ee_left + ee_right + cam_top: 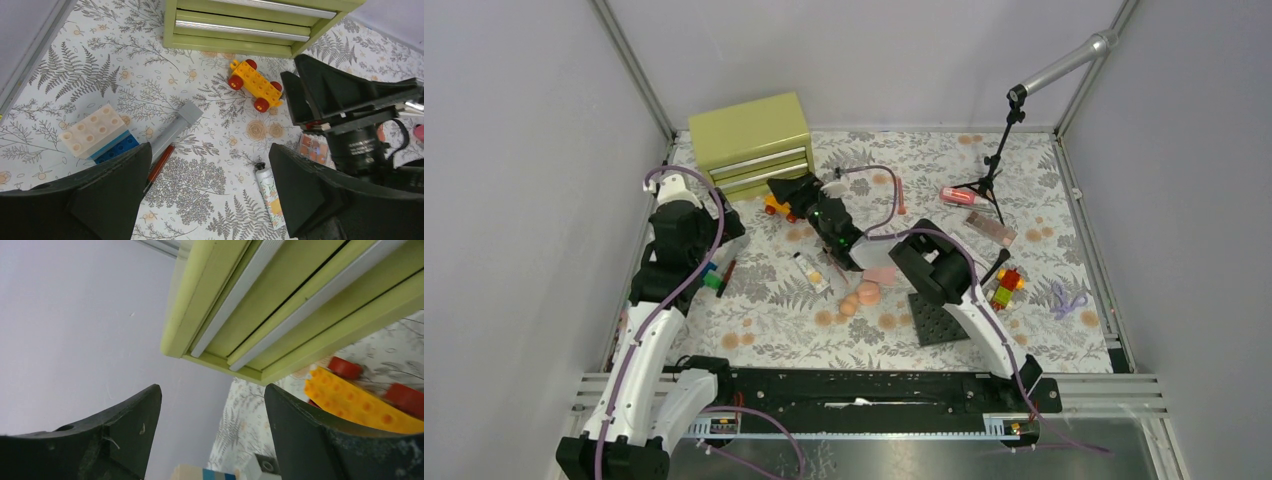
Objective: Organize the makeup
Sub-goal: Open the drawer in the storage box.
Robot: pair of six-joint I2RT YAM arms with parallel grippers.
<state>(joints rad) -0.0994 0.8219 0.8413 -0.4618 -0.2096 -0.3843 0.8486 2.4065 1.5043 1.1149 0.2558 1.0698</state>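
1. Left gripper [209, 156]: jaws wide apart, empty, hovering over the red pencil [160, 164] and toy blocks [97, 134] at the mat's left side.
2. Right gripper [212, 395]: jaws apart, nothing between, beside the orange toy car [776, 207] before the green drawer chest [752, 145].
3. Centre: cream tube [809, 272], peach sponges [868, 292] and pink compact [880, 273] lie close together.
4. Far right: pink-red tube [961, 196] lies by the tripod [989, 180].
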